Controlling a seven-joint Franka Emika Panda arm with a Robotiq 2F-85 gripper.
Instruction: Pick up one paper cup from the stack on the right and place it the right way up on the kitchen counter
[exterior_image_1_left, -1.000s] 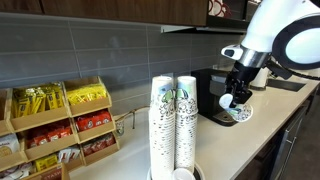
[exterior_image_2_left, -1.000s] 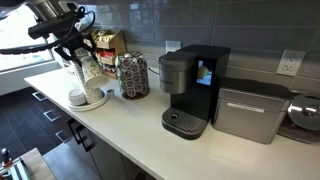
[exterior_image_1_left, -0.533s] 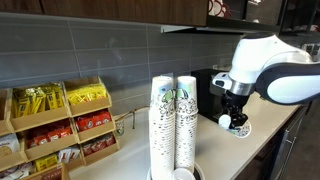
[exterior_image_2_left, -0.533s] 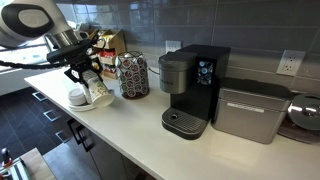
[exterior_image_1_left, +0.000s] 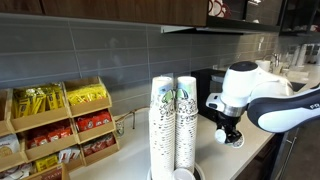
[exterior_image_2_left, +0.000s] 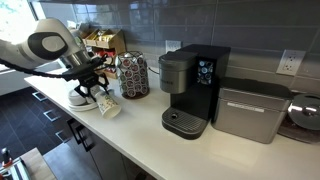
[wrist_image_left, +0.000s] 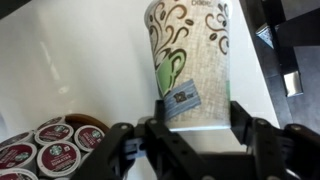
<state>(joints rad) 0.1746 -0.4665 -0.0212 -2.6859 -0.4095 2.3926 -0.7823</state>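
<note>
My gripper (wrist_image_left: 199, 116) is shut on a single white paper cup (wrist_image_left: 190, 55) with green-and-dark swirl print, its fingers on either side of the cup's body. In both exterior views the gripper (exterior_image_1_left: 229, 133) (exterior_image_2_left: 99, 97) holds the paper cup (exterior_image_2_left: 109, 106) tilted, low over the pale kitchen counter (exterior_image_2_left: 135, 132). Two tall stacks of nested cups stand side by side, and the stack (exterior_image_1_left: 186, 118) on the right stands apart from the gripper. In an exterior view the arm mostly hides the stacks.
A black coffee machine (exterior_image_2_left: 192, 88) stands mid-counter, with a coffee pod carousel (exterior_image_2_left: 132, 75) beside it. Wooden snack racks (exterior_image_1_left: 62, 125) stand against the tiled wall. Several coffee pods (wrist_image_left: 52, 147) lie under the gripper's left side. The counter's front edge (exterior_image_1_left: 262, 150) runs close by.
The arm has carried the cup almost straight down toward the counter. The cup has stayed in the gripper throughout.
</note>
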